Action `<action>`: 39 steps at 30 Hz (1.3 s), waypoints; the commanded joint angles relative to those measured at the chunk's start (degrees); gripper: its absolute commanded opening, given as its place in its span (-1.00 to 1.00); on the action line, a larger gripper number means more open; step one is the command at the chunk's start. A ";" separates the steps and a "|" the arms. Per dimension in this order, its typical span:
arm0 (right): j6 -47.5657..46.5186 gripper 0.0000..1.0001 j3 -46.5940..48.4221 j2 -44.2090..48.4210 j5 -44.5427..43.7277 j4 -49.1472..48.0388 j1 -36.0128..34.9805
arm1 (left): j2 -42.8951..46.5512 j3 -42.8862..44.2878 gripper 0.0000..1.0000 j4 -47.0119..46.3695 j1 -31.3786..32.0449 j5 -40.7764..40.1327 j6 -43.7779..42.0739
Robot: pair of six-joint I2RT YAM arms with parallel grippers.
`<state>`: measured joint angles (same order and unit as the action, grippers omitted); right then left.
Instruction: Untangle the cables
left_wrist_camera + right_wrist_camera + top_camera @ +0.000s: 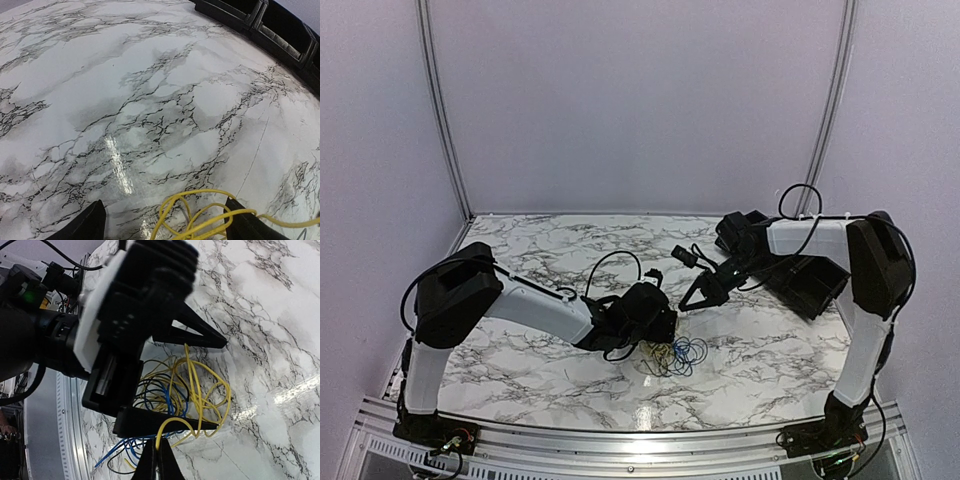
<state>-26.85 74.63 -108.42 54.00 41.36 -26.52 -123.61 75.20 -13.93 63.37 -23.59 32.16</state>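
Observation:
The cables lie in a loose tangle of yellow, blue and black wire on the marble table, in front of both grippers. My left gripper is open and straddles the tangle; yellow loops lie between its fingers. In the right wrist view the left gripper hangs over the cables, one finger on each side. My right gripper is shut on an arching yellow strand at the tangle's edge. From above, the right gripper points down just behind the pile.
A black compartment bin stands at the table's right, under the right arm; its edge shows at the top of the left wrist view. An aluminium rail runs along the near edge. White walls enclose the table.

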 commanded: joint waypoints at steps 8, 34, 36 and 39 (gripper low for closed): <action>-5.64 -1.00 16.68 15.58 2.91 10.66 -0.54 | -0.37 -5.29 0.64 -1.78 -0.09 -1.44 4.22; 1.71 -1.00 23.71 26.09 1.70 -0.30 8.97 | 6.72 -15.65 0.64 -3.18 0.08 -4.13 7.50; 2.47 -1.00 19.18 27.34 -0.23 -2.18 9.60 | 9.00 -16.67 0.66 -3.73 0.08 -4.18 6.43; 3.37 -1.00 14.80 28.77 -2.12 -4.49 11.37 | 12.63 -17.72 0.69 -4.33 0.21 -3.84 4.00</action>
<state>-26.13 92.92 -82.48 55.59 42.65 -17.32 -115.63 58.96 -21.10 63.37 -27.55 38.70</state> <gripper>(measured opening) 0.020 0.838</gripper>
